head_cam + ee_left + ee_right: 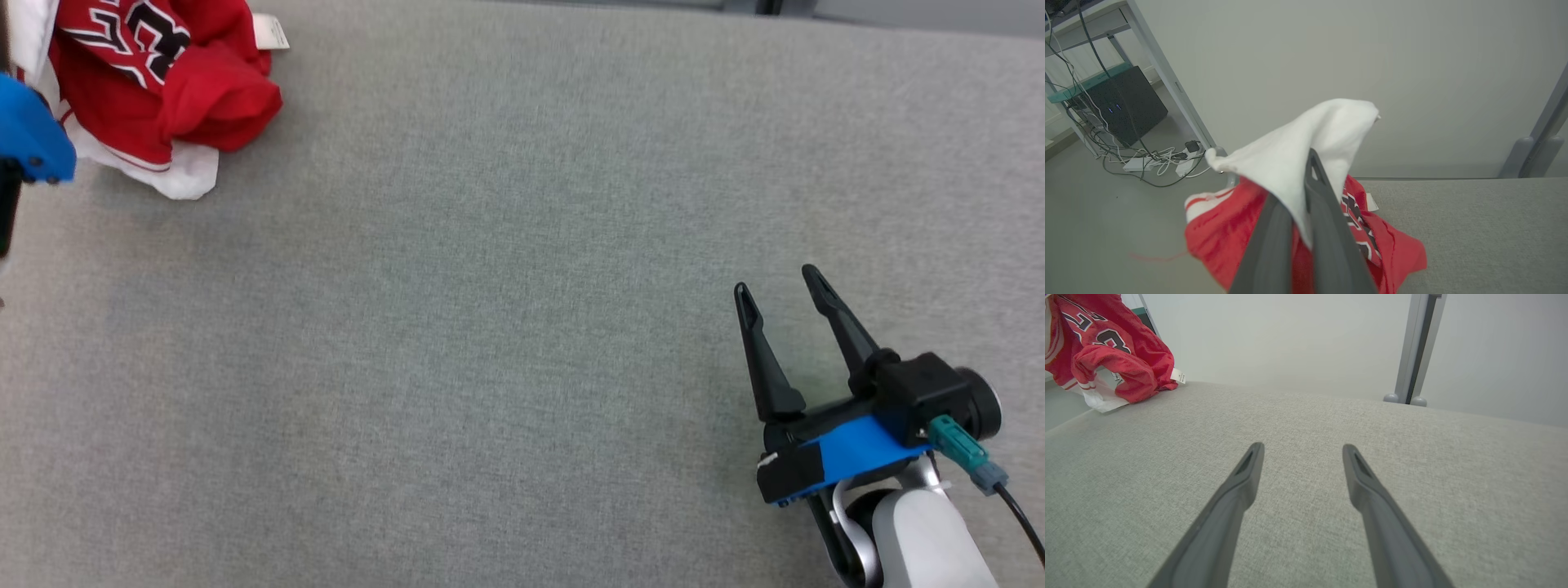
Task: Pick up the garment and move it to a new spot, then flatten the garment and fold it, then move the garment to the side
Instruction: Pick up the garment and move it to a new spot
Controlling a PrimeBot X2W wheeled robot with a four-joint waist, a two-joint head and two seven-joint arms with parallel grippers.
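Observation:
The garment [163,90], a red jersey with black-and-white lettering and a white inner side, lies bunched at the far left corner of the grey padded table [490,327]. In the left wrist view my left gripper [1300,179] is shut on a raised white fold of the garment [1298,151], and the red cloth hangs below it over the table's edge. Its blue housing [28,135] shows at the head view's left edge. My right gripper [775,282] rests open low over the table at the near right, nothing between its fingers [1249,473]. The garment [1114,355] lies far to its upper left.
Beyond the table's left edge there is floor with tangled cables and power strips [1155,161] and a black box [1126,106] under a metal frame. A grey post [1414,347] stands behind the table's far side, against a pale wall.

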